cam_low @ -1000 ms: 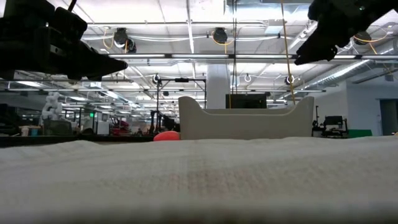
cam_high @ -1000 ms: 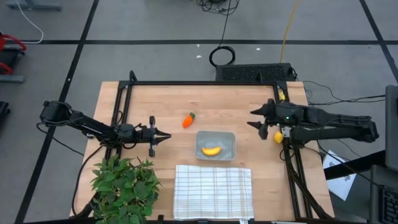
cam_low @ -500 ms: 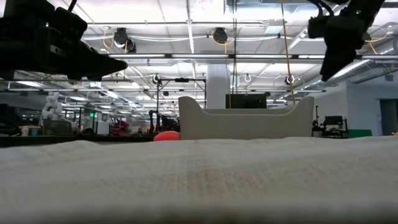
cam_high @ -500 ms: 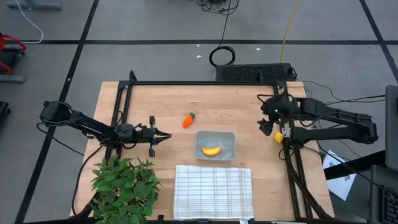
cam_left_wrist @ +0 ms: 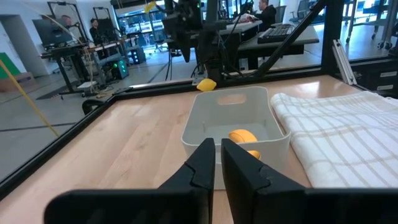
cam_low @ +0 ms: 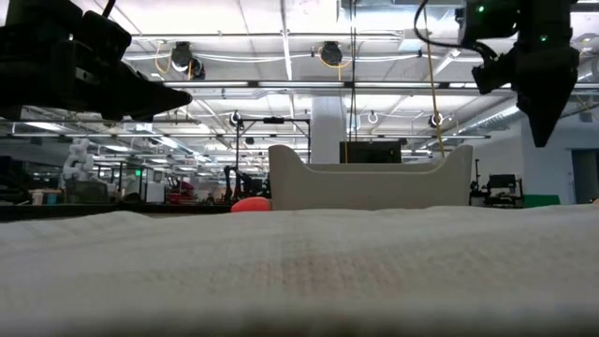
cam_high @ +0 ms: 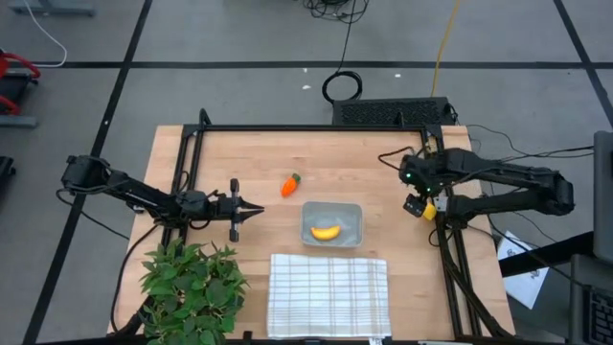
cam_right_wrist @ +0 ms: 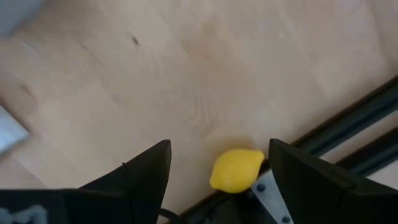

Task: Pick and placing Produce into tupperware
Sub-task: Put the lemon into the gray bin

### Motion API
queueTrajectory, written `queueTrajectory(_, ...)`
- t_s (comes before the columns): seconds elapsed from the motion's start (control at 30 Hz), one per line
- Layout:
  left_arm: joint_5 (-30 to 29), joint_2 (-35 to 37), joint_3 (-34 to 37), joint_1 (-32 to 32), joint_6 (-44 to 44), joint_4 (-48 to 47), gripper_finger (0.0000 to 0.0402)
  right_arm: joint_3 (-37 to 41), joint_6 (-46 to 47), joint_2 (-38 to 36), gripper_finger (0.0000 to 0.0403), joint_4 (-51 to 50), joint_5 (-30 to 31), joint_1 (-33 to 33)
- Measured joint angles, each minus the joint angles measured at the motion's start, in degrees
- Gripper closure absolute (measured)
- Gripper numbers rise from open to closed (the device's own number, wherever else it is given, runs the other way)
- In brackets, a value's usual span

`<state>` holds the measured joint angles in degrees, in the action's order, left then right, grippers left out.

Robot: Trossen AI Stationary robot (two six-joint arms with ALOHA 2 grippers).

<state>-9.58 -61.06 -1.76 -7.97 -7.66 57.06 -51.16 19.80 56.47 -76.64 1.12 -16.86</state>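
While open, right hand [cam_right_wrist: 219, 180] points down over lemon [cam_right_wrist: 236, 170].

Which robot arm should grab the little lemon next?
The right one, most likely. Its open gripper points down right above the lemon by the table's rail. The left gripper is shut, far across the table.

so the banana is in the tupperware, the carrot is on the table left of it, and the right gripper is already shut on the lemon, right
Not quite. The right gripper is open, above the lemon, which lies untouched on the table between the fingers in the right wrist view. The rest holds: the banana is in the tupperware, and the carrot lies on the table to its left.
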Motion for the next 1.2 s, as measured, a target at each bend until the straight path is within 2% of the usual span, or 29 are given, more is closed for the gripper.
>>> queueTrajectory(0.43, 0.02, 0.00, 0.00, 0.00, 0.42, -0.39, 0.0369, 0.00, -2.48, 10.90, 0.0049, -4.49, 0.23, 0.00)
queueTrajectory(0.93, 0.02, 0.00, 0.00, 0.00, 0.42, -2.99, 0.0369, 0.12, -3.95, 14.94, 0.0044, -8.35, 2.11, 0.09)
queueTrajectory(1.2, 0.02, 0.00, 0.00, 0.00, 0.20, -2.95, 0.0369, 4.49, -0.43, 15.00, 0.0044, -6.45, 1.87, 0.09)
